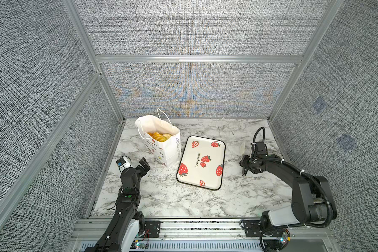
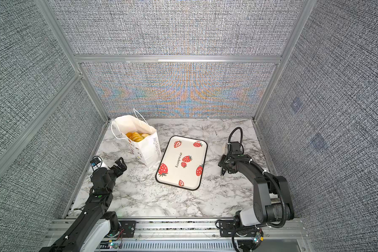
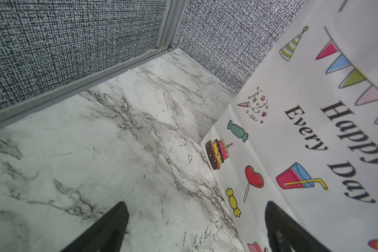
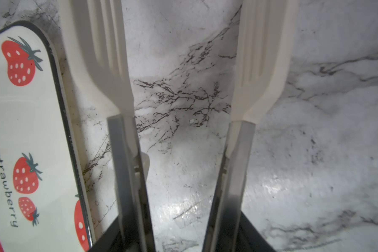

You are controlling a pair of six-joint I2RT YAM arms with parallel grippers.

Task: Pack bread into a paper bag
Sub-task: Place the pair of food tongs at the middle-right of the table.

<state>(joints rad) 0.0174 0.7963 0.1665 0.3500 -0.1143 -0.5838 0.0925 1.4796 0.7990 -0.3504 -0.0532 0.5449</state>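
On the marble table (image 1: 162, 196), paper bag (image 1: 166, 150) upright toward rear left, mouth open, strawberry-print tray (image 1: 208, 174) flat just beside it, bread (image 1: 159, 136) piled inside the bag, left gripper (image 1: 145, 165) near the bag, jaws apart, right gripper (image 1: 244, 164) clamped on white tongs (image 4: 109, 65)

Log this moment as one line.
bread: in paper bag | tray: no bread | left gripper: open, beside bag | right gripper: holds empty tongs
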